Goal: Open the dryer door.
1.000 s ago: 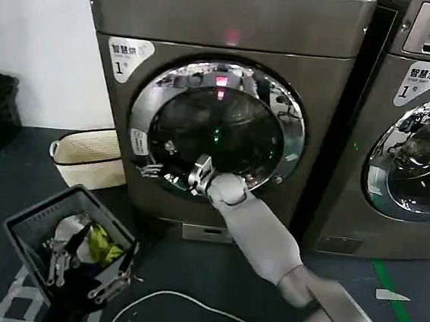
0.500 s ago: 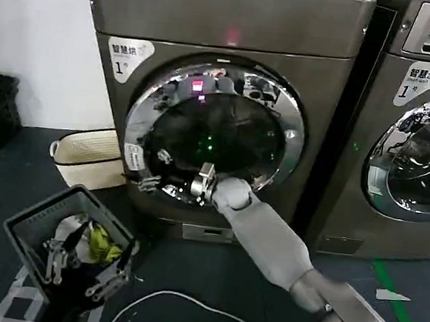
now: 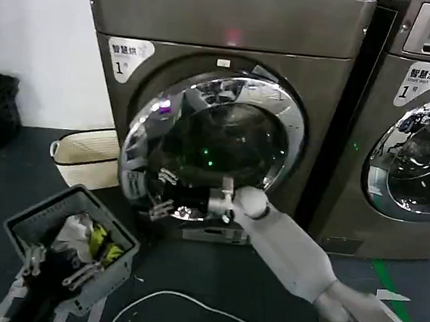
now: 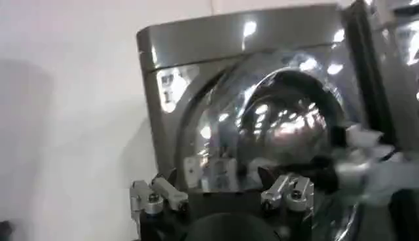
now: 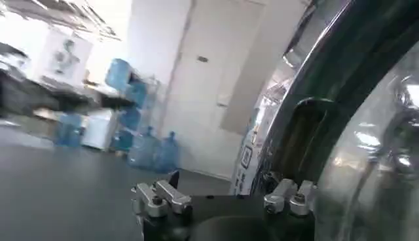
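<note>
dryer door (image 3: pixel 208 156) ajar | right hand (image 3: pixel 166 204) at lower rim, fingers apart | advice: pull along hinge arc | left hand (image 3: pixel 52 267) low, spread

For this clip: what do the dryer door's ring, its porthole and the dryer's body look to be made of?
The dryer door has a ring that looks like polished chrome, metal or plated plastic, since it mirrors the room sharply. Its porthole looks like dark tinted glass, smooth with faint reflections. The dryer body looks like brown-grey painted sheet metal with a satin sheen.
</note>
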Controlling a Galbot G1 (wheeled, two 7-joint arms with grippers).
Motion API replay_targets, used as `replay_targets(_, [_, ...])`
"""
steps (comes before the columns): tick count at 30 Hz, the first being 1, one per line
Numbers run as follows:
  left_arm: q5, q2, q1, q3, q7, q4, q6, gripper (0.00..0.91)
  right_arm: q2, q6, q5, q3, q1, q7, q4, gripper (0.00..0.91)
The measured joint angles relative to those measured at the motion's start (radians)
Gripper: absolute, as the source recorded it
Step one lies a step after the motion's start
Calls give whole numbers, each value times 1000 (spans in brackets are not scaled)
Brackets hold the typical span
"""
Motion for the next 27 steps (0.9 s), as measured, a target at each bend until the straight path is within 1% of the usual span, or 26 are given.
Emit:
replay_targets(5, [-44, 13, -15, -48, 8, 8, 19, 907, -52, -19, 24, 16, -20, -71, 60, 907])
replay_targets(16, [-134, 65, -63, -153, 8, 37, 53, 907, -164, -56, 37, 71, -88, -176, 207, 907])
replay_targets(21, [-151, 98, -88, -170, 9, 54, 62, 907, -225, -57, 38, 105, -130, -184, 288, 907])
replay_targets(27, [-150, 154, -131, -152, 12, 85, 67, 907, -309, -56, 43, 171, -200, -184, 373, 907])
